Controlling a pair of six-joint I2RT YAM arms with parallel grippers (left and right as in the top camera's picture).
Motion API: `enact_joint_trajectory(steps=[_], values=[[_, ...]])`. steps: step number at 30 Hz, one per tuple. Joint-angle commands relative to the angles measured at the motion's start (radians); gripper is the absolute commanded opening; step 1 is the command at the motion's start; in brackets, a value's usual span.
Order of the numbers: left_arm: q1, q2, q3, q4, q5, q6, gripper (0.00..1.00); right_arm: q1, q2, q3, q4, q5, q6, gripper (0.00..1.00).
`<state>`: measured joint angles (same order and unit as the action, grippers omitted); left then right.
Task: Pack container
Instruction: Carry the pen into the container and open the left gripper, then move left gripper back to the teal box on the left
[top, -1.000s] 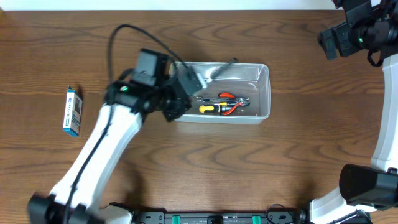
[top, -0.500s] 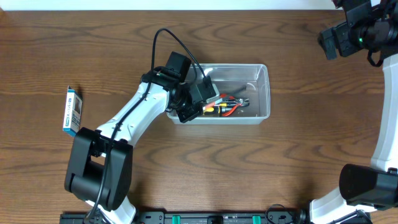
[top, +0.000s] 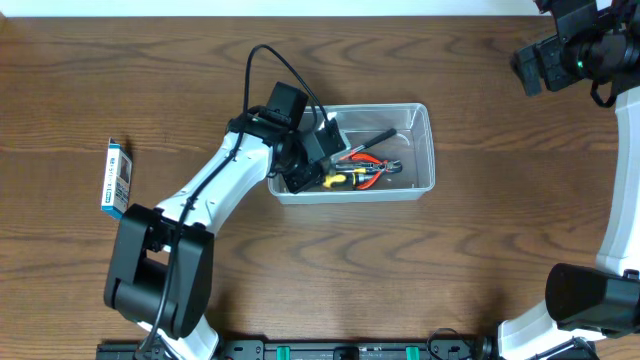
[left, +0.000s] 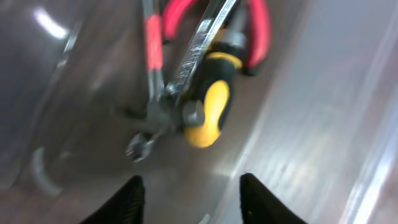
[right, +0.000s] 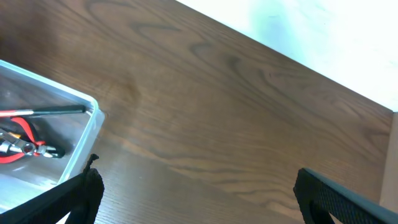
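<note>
The container (top: 428, 150) sits mid-table, pliers (top: 368, 160) and screwdriver (left: 208, 109) inside. Left gripper (left: 189, 186) hovers over its left end, fingers apart, holding nothing. Right gripper (right: 198, 177), well away, gapes wide and empty.

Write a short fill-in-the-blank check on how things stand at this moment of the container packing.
1. The left gripper hangs at the left end of the container with its jaws ____.
2. The screwdriver in the container has a black and ____ handle.
3. The pliers lying against it have ____ handles.
4. In the overhead view, the blue-and-white box lies to the ____ of the container.

Missing words: open; yellow; red; left.
</note>
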<state>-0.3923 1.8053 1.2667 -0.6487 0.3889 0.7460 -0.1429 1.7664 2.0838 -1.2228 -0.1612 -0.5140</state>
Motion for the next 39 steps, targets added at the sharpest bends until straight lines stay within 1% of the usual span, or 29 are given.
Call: enact_joint_trajectory(steps=[1, 2, 4, 5, 8, 11, 12, 16, 18, 20, 23, 27, 31, 33, 39], values=[[0.024, -0.079, 0.070, 0.005, -0.148, -0.125, 0.47, 0.000, 0.003, -0.006, -0.001, -0.012, 0.001, 0.99], [0.035, -0.107, 0.086, 0.003, -0.188, -0.166, 0.53, 0.000, 0.003, -0.006, -0.001, -0.012, 0.001, 0.99], [0.061, -0.169, 0.116, -0.006, -0.280, -0.273, 0.68, 0.000, 0.003, -0.006, -0.001, -0.012, 0.001, 0.99], [0.079, -0.208, 0.127, -0.013, -0.328, -0.332, 0.78, -0.001, 0.003, -0.006, -0.001, -0.012, 0.001, 0.99], [0.147, -0.322, 0.134, -0.040, -0.418, -0.437, 0.93, -0.001, 0.003, -0.006, -0.001, -0.012, 0.000, 0.99], [0.255, -0.417, 0.134, -0.102, -0.466, -0.460, 1.00, -0.001, 0.003, -0.006, -0.001, -0.012, 0.001, 0.99], [0.305, -0.440, 0.134, -0.127, -0.470, -0.460, 0.98, -0.001, 0.003, -0.006, 0.000, -0.012, 0.001, 0.99], [0.511, -0.467, 0.134, -0.212, -0.468, -0.460, 0.98, -0.001, 0.003, -0.006, 0.000, -0.012, 0.001, 0.99], [0.615, -0.449, 0.133, -0.242, -0.454, -0.459, 0.98, -0.001, 0.003, -0.006, 0.000, -0.012, 0.001, 0.99], [0.698, -0.419, 0.131, -0.256, -0.402, -0.444, 0.98, -0.001, 0.003, -0.006, 0.000, -0.012, 0.001, 0.99], [0.786, -0.348, 0.130, -0.258, -0.375, -0.441, 0.98, -0.001, 0.003, -0.006, 0.000, -0.012, 0.001, 0.99], [0.833, -0.236, 0.130, -0.256, -0.374, -0.403, 0.98, -0.001, 0.003, -0.006, 0.000, -0.011, 0.000, 0.99], [0.834, -0.134, 0.130, -0.254, -0.374, -0.332, 0.98, -0.001, 0.003, -0.006, -0.003, -0.003, 0.001, 0.99], [0.835, -0.089, 0.130, -0.241, -0.375, -0.326, 0.98, -0.001, 0.003, -0.006, -0.013, 0.008, 0.001, 0.99], [0.837, 0.014, 0.130, -0.214, -0.374, -0.257, 0.98, -0.003, 0.003, -0.006, -0.055, 0.008, 0.001, 0.99]])
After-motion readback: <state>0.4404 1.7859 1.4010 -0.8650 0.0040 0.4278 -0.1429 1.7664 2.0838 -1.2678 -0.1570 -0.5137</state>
